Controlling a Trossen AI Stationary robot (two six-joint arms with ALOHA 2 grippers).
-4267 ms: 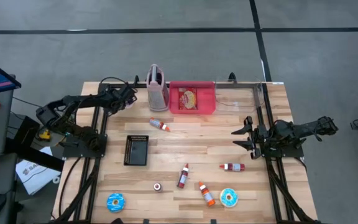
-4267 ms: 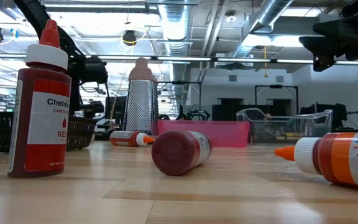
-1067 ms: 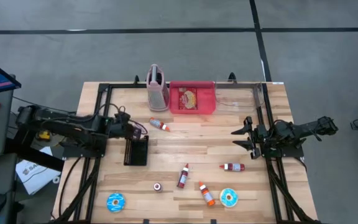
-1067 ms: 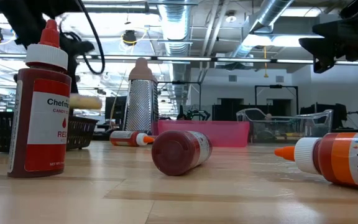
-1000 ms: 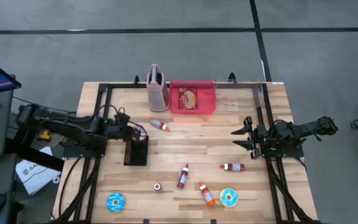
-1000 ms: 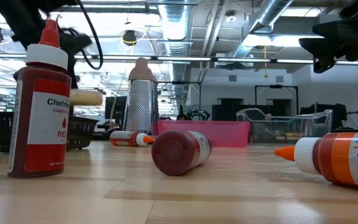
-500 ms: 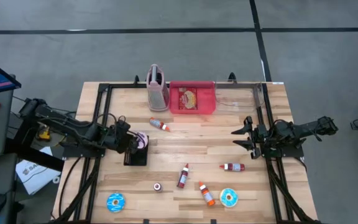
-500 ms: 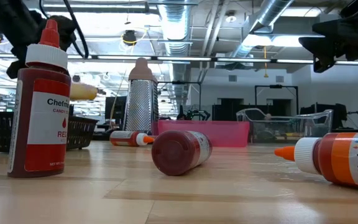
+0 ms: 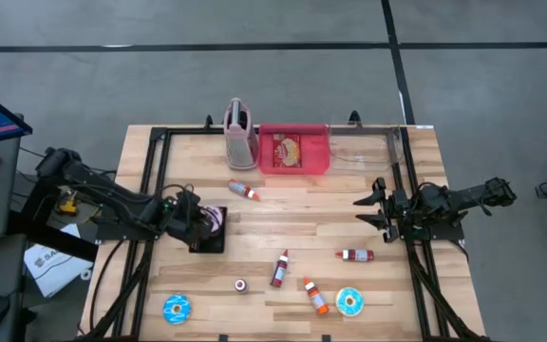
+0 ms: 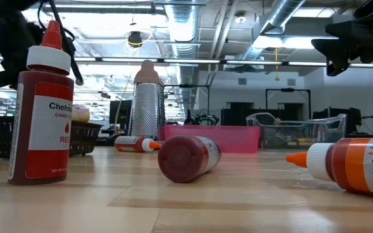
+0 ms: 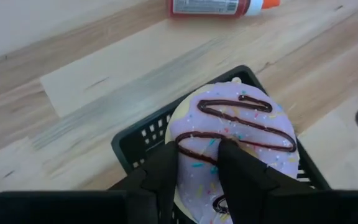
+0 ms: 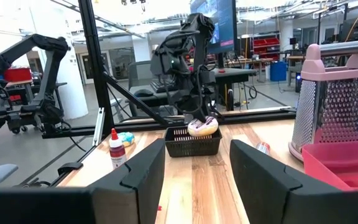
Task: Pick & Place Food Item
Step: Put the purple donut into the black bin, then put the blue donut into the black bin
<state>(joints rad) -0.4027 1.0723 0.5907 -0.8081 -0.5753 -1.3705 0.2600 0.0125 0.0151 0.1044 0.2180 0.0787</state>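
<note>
Left wrist view showed the left gripper (image 11: 209,158) right over a donut (image 11: 234,146) with purple icing, brown stripes and sprinkles. The two dark fingers (image 11: 235,163) were on the donut, one on the outside and one by the hole, a little apart. They pinched it between them. The donut sat in the black basket (image 11: 143,135), sticking up over its rim. A red bottle (image 11: 216,6) lay on the wood near the basket.

From above, the basket (image 9: 207,233) was on the left part of the table (image 9: 292,209), and the left gripper (image 9: 200,220) was down at it. The right gripper (image 9: 372,202) waited above the right side of the table with its fingers apart and nothing in them. A pink tray (image 9: 293,149) and a grater (image 9: 240,133) stood at the far edge.
</note>
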